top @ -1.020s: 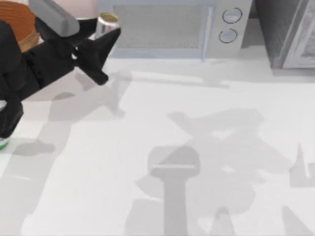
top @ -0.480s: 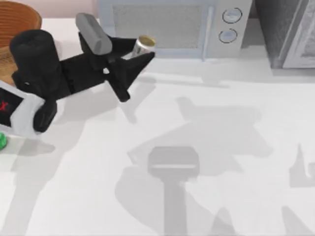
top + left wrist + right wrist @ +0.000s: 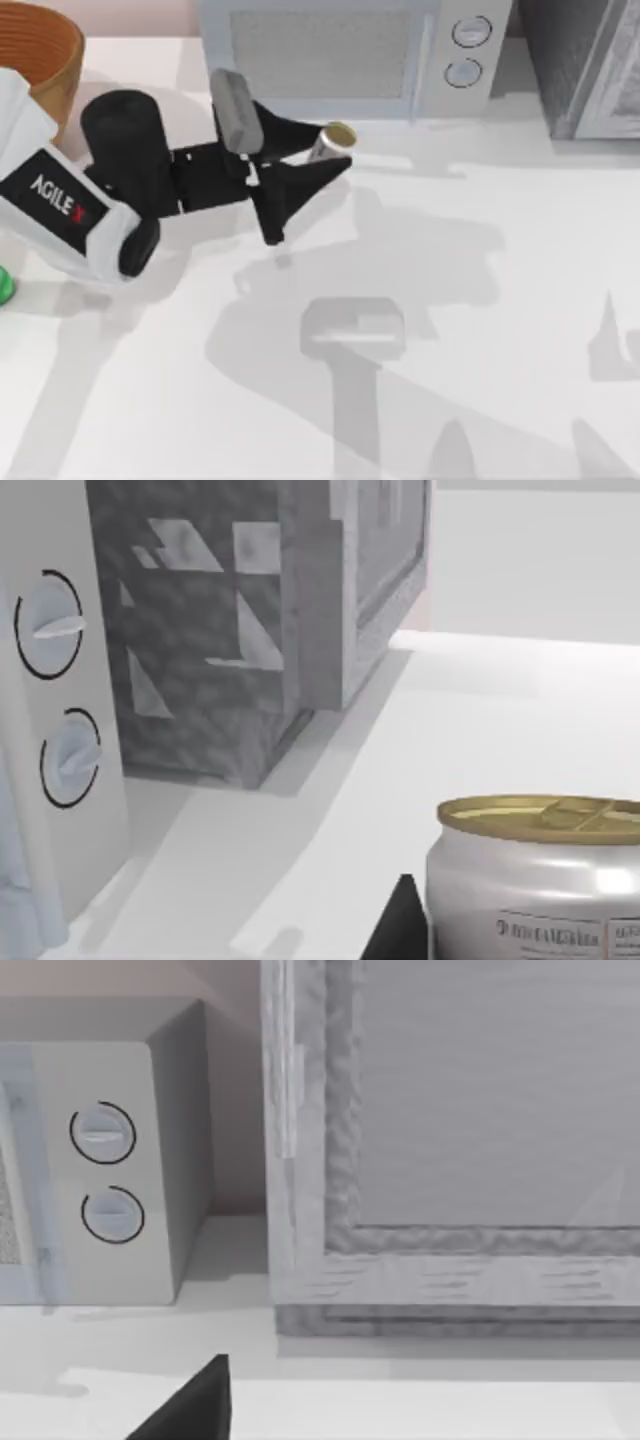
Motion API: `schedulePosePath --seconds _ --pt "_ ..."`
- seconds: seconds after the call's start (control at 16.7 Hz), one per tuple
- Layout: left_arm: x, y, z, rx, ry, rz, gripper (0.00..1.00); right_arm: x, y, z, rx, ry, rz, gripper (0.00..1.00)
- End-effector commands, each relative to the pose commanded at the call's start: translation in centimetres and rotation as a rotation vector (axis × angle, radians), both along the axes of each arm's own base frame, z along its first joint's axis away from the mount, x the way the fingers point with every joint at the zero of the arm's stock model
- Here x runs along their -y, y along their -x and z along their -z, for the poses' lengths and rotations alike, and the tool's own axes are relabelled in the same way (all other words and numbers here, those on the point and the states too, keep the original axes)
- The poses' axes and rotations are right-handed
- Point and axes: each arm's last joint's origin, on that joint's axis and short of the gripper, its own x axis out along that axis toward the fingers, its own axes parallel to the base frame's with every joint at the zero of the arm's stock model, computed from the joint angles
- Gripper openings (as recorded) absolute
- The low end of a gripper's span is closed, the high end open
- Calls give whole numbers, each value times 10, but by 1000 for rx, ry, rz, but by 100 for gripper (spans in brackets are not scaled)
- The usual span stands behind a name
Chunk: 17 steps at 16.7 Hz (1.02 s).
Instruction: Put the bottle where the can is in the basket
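Observation:
My left gripper (image 3: 332, 150) is shut on the can (image 3: 337, 136), white with a gold-tan top, and holds it in front of the microwave, well right of the basket. The left wrist view shows the can (image 3: 535, 880) close up beside a black finger (image 3: 400, 925). The orange-brown wicker basket (image 3: 45, 50) sits at the table's far left corner. A sliver of the green bottle (image 3: 4, 288) peeks in at the left edge, partly cut off. My right gripper (image 3: 195, 1400) shows as a black tip in the right wrist view, parked facing the grey cabinet.
A white microwave (image 3: 340, 55) with two dials stands along the back edge. A grey cabinet (image 3: 590, 65) stands at the back right. The left arm's white body (image 3: 60, 215) lies between the basket and the bottle.
My left arm has carried the can to the right, away from the basket and along the microwave's front. The basket's rim is more uncovered now.

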Motion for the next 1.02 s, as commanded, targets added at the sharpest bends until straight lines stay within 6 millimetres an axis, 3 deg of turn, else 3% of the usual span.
schedulePosePath --seconds 0.48,1.02 --pt "19 -15 67 -12 0 221 0 0 0 0 0 0 0 100" --pt "21 -21 76 -10 2 266 0 0 0 0 0 0 0 100"
